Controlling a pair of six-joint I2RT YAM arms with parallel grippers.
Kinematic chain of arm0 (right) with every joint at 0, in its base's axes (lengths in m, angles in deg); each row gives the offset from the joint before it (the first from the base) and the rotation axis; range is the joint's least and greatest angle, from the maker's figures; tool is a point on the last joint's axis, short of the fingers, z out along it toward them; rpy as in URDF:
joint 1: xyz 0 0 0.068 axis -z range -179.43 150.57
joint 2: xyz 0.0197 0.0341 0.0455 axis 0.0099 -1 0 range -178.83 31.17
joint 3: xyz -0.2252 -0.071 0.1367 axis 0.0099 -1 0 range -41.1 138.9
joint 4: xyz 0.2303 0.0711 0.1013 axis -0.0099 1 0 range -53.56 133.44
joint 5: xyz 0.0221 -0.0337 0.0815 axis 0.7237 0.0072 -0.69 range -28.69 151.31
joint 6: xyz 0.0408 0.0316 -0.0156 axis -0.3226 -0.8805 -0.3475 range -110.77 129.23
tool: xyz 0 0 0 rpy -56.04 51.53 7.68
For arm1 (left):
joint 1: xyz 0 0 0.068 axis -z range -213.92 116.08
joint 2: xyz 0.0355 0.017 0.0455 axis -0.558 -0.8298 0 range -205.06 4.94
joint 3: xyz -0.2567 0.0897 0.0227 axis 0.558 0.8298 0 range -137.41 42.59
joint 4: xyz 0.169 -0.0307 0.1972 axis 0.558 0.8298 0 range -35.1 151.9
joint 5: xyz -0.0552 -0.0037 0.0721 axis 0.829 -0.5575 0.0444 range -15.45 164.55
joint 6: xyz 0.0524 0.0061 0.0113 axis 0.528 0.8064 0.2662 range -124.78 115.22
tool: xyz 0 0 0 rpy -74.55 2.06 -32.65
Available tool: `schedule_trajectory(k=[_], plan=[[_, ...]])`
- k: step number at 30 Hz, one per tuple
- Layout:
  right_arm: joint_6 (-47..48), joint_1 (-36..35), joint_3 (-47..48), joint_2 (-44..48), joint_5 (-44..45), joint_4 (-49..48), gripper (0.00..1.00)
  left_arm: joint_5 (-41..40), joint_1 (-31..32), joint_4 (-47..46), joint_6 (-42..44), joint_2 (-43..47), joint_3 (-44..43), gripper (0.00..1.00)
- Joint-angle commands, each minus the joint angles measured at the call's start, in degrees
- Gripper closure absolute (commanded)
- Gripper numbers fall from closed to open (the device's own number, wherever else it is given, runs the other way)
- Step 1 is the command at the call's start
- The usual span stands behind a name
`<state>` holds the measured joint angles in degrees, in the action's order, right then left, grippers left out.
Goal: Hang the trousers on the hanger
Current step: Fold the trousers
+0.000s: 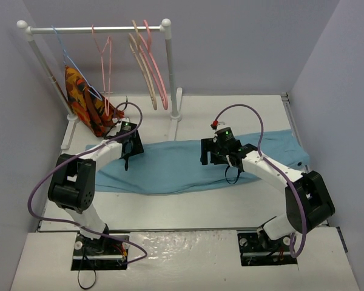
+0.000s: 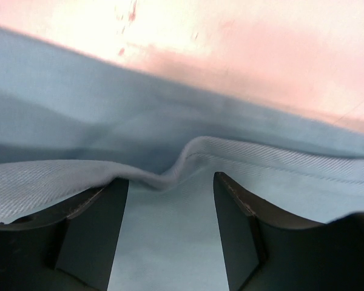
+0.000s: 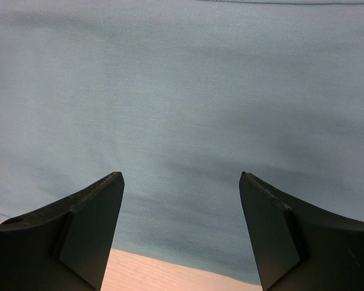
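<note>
The light blue trousers (image 1: 176, 167) lie flat and long across the table, from the left arm to the far right edge. The salmon-pink wire hanger (image 1: 104, 60) hangs on the rail at the back left. My left gripper (image 1: 128, 160) is down on the trousers' left end. In the left wrist view it (image 2: 170, 179) is open, with cloth (image 2: 170, 242) between the fingers and a raised hem fold lying over the left fingertip. My right gripper (image 1: 215, 159) is over the trousers' middle. In the right wrist view it (image 3: 181, 176) is open and empty, close above flat cloth (image 3: 182, 91).
A white rail stand (image 1: 168, 66) at the back also holds a blue wire hanger (image 1: 65, 57) with an orange patterned cloth (image 1: 88, 103), and thicker pink and beige hangers (image 1: 150, 66). Bare table (image 3: 158, 276) shows at the trousers' near edge. Grey walls enclose the table.
</note>
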<state>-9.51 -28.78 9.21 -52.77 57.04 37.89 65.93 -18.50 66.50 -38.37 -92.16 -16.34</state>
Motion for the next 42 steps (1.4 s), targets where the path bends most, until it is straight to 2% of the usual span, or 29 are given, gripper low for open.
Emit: schedule_trajectory(k=[1, 6, 8, 12, 18, 21, 26, 28, 34, 42], plan=[[0.4, 0.1, -0.5, 2.5, 2.8, 0.4, 0.26, -1.6, -0.4, -2.1, 0.7, -1.8, -7.4, 0.45], [-0.1, 0.5, -0.2, 2.5, 3.0, 0.7, 0.26, -0.1, -2.6, -1.1, -0.3, -6.7, -11.2, 0.45], [0.0, 0.9, 0.2, 2.6, 3.2, 1.2, 0.26, 1.8, -3.3, -0.7, -0.4, -5.4, -12.0, 0.45], [0.2, 2.6, 0.7, 2.9, 3.0, 1.8, 0.26, 3.6, -3.5, 0.5, -0.2, 2.9, -8.8, 0.45], [-0.2, 8.2, 0.5, 2.9, -0.5, 1.9, 0.26, 3.8, -5.9, 9.3, -1.1, 16.6, 0.2, 0.45], [0.0, 9.7, 0.8, 2.0, -0.9, 1.9, 0.26, 4.4, -9.2, 14.0, -2.1, 24.2, 5.7, 0.45], [-1.6, 12.5, 1.5, -1.7, -1.1, 1.9, 0.26, 7.9, -21.9, 16.2, -2.2, 30.7, 14.4, 0.45], [-2.4, 13.2, 1.8, -3.3, -0.8, 1.7, 0.26, 8.6, -24.5, 15.2, -1.9, 30.0, 15.4, 0.45], [-5.3, 14.5, 3.0, -8.6, 2.2, 1.5, 0.26, 10.0, -24.7, 9.6, -4.8, 20.3, 13.4, 0.45], [-9.9, 25.0, 1.1, -13.2, -0.6, -0.1, 0.26, 9.1, -24.4, 4.5, -7.3, 8.1, 11.3, 0.45]])
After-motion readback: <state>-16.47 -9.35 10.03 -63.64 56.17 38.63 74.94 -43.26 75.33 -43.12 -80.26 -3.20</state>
